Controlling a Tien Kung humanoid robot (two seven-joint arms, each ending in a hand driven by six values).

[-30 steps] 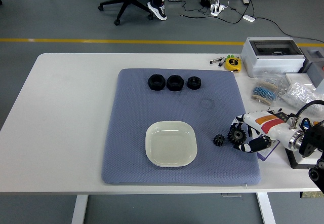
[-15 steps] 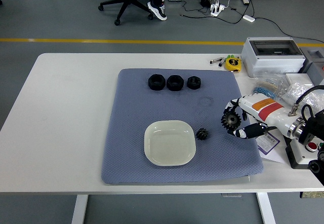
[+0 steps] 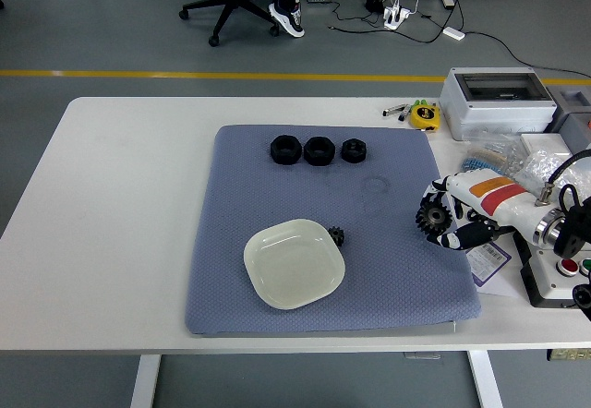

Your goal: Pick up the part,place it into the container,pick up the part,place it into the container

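My right hand [image 3: 443, 219] hovers at the right edge of the blue-grey mat [image 3: 328, 173], its fingers curled around a black gear [image 3: 431, 217]. A second, smaller black gear [image 3: 336, 235] lies on the mat, touching the right rim of the cream square dish [image 3: 294, 263]. The dish sits tilted at the mat's front centre and holds nothing. My left arm does not show.
Three black nuts [image 3: 318, 150] line up at the back of the mat. To the right stand a grey box with a clear lid [image 3: 497, 101], a yellow tape measure [image 3: 425, 114], plastic bags of small parts [image 3: 517, 163] and a black stand [image 3: 554, 283].
The loose small gear and the dish have slid left across the mat, and the dish has turned. My right hand, still holding the gear, first moved left and up, then drew back right.
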